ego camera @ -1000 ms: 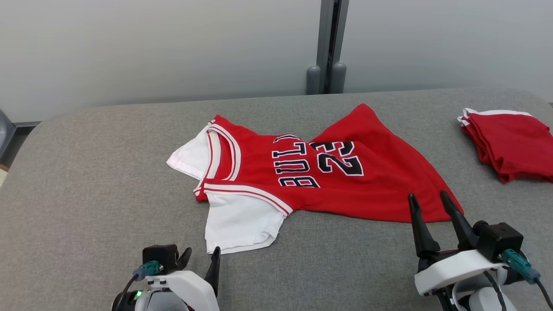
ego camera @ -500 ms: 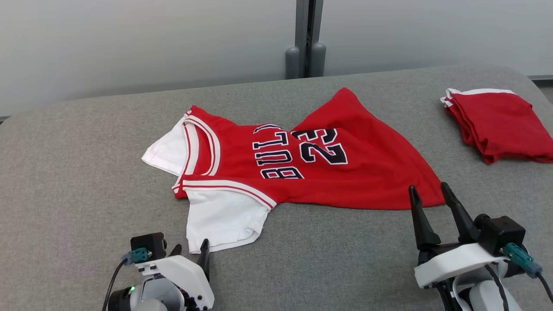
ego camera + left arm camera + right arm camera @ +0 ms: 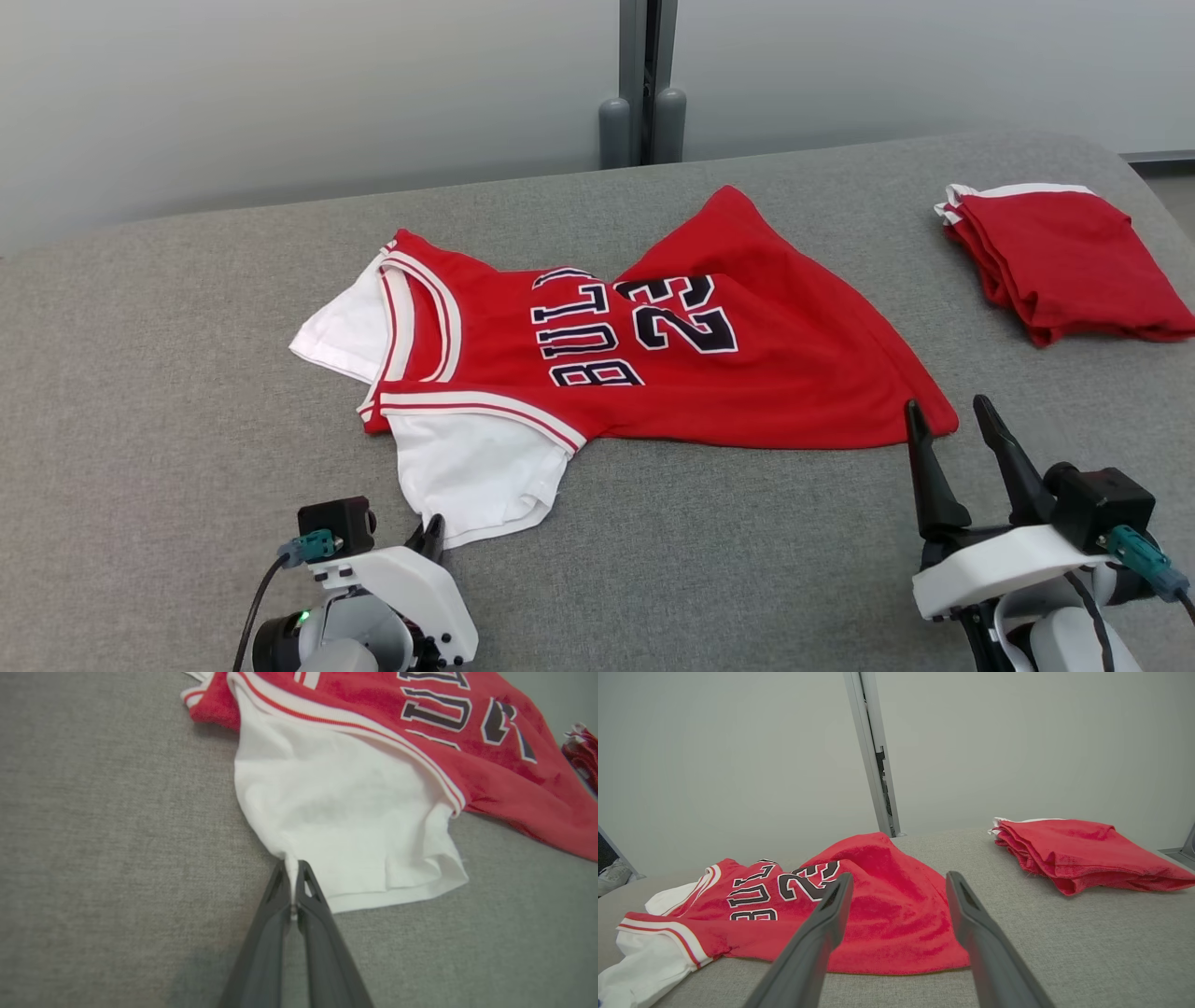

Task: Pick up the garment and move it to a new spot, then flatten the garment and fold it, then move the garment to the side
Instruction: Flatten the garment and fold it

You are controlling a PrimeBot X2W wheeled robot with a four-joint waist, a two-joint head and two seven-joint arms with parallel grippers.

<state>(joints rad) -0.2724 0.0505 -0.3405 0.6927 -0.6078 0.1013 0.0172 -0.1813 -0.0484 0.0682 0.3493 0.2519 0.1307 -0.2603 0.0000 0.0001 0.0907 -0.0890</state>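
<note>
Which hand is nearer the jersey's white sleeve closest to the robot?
Left. The left hand is shut on the edge of the white sleeve; the right hand stands open beside the red hem corner, well away from that sleeve.

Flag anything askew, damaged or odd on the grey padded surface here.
The red and white basketball jersey lies askew and rumpled: its hem bunches into a peak and the lettering creases over itself. The left gripper pinches its white sleeve edge. The folded red cloth stack looks tidy; nothing damaged.
</note>
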